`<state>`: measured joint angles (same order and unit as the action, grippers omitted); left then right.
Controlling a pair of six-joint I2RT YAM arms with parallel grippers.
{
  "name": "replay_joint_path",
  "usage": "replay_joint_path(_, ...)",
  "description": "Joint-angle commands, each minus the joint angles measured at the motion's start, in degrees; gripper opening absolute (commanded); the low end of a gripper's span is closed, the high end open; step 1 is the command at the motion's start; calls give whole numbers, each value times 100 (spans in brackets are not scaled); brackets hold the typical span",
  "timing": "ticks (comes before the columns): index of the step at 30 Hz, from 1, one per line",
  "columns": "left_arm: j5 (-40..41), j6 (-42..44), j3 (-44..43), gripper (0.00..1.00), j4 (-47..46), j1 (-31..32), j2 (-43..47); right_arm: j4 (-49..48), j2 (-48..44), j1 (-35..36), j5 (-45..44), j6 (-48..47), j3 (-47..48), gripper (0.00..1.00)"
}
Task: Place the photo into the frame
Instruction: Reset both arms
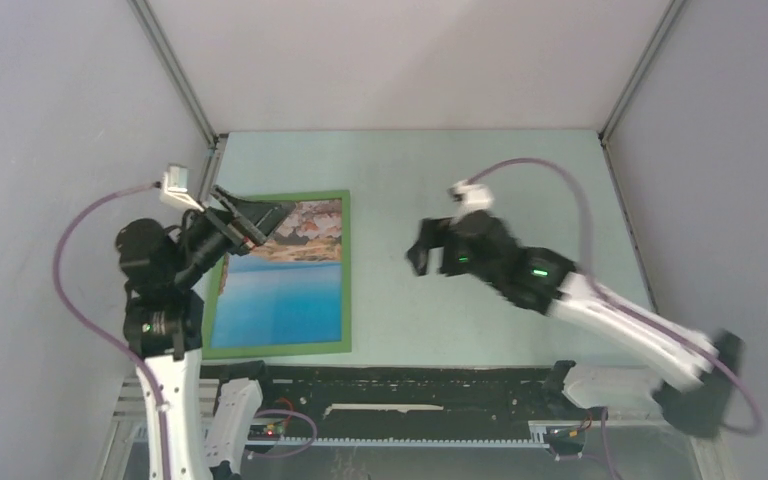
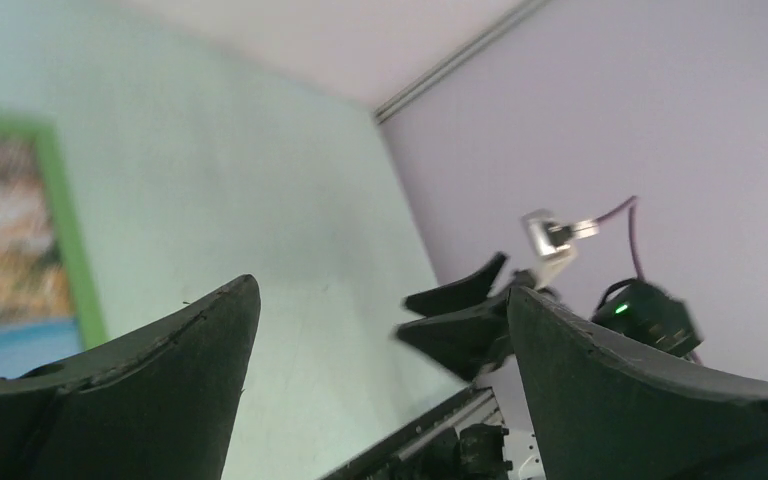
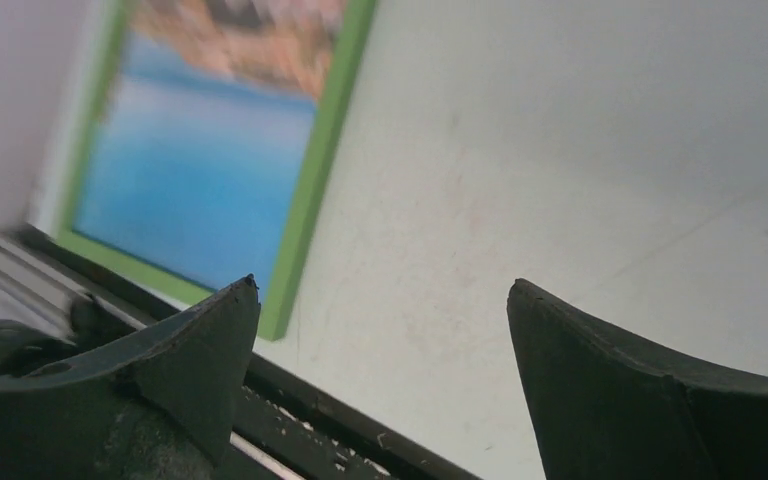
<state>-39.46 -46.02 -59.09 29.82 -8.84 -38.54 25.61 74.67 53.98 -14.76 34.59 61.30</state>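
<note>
The frame [image 1: 346, 270] lies flat on the table at the left, green side up. The photo [image 1: 280, 300] sits inside it, blue water toward the near edge and tan rocks at the far end. My left gripper [image 1: 265, 215] hovers open and empty over the frame's far left corner. My right gripper [image 1: 422, 252] is open and empty above the table's middle, to the right of the frame. The left wrist view shows the frame's green edge [image 2: 65, 240] and the rocky end of the photo [image 2: 5, 230]. The right wrist view shows the frame's edge [image 3: 315, 170] and the photo's blue part [image 3: 190, 160].
A black rail [image 1: 400, 385] runs along the table's near edge. Grey walls stand at the left and right, a pale wall at the back. The right arm [image 2: 650, 315] shows in the left wrist view.
</note>
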Motion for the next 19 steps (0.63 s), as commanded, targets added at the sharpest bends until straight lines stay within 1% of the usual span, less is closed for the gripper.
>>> replay_joint_path(1,-586,77,-1271,100,-1217,154,238,1278,-2370,-620,-762,-1377,534,100)
replay_joint_path(3,-641,94,-1629,100,-1381,168,149,1341,-3099,-914,-727,-1711,931,100)
replay_joint_path(5,-533,130,-1901,100,-1483,171,124,1357,-3530,-1042,-696,-2027,1420,100)
replay_joint_path(7,-404,66,-2048,100,-1660,169,123,1343,-3764,-1073,-694,-2267,1787,100)
replay_joint_path(10,17,-111,-2070,100,-1852,171,189,1312,-3880,-1073,-652,-2511,2186,99)
replay_joint_path(13,175,-294,-2094,100,-2020,184,218,1181,-4013,-1073,-550,-2650,2296,100)
replay_joint_path(19,272,-280,-2362,100,-2034,371,144,1029,-4325,-1072,-588,-2817,2084,100)
